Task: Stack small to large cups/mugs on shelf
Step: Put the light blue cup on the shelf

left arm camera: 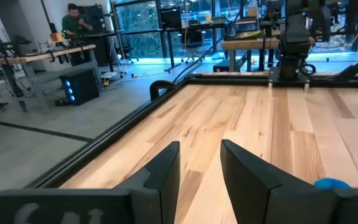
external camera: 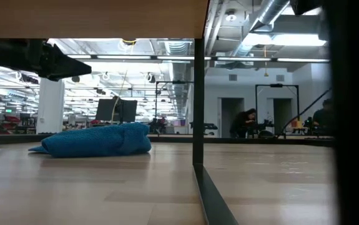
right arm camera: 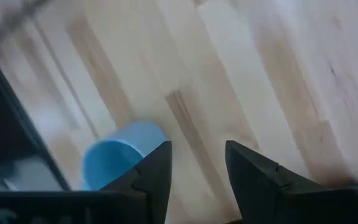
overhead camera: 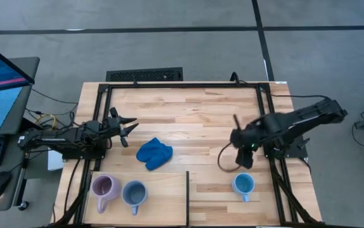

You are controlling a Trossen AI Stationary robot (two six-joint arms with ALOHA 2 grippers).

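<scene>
A lilac mug and a grey-blue mug stand side by side, mouths up, on the pale shelf panel at the table's near left. The bright light blue mug stands upright on the near right. My right gripper hangs open above the table just beyond this mug, pointing steeply down. In the right wrist view the mug lies beside one finger, outside the open gap of the gripper. My left gripper waits open and level at the table's left.
A royal-blue cloth lump lies mid-table between the arms. A dark upright edge bounds the shelf panel on its right. Black frame rails run along the table's sides. A cable loop hangs by my right gripper.
</scene>
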